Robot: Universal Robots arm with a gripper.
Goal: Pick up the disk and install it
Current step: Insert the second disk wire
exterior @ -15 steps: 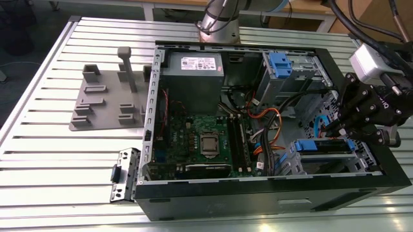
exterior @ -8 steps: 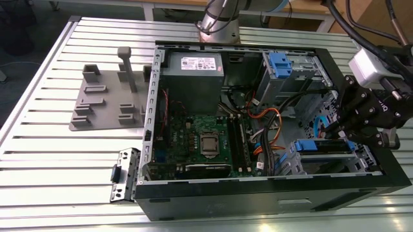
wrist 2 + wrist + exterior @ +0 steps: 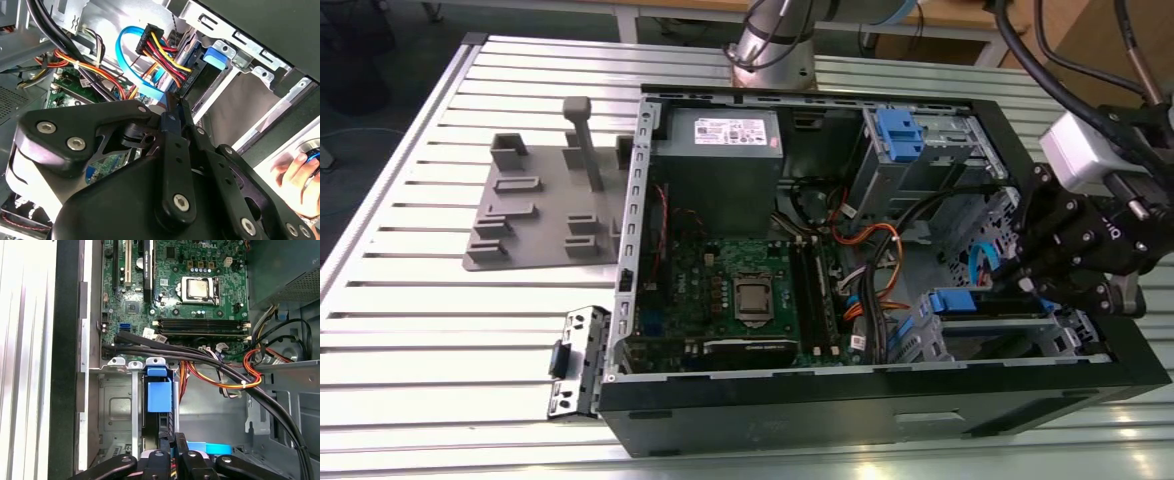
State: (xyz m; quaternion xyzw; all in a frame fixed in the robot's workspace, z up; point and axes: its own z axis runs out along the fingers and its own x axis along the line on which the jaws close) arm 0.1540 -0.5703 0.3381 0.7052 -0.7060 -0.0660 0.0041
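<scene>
One gripper hangs inside the open computer case in the exterior view, the disk just beside it in the drive bay. First wrist view — fingers closed together, disk's blue carrier directly ahead. Second wrist view — cables ahead of the fingers.

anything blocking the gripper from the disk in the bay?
Nothing visible. The gripper is already down at the drive bay inside the case, right at the blue-framed disk. The black and coloured cables run beside it, not across it.
</scene>
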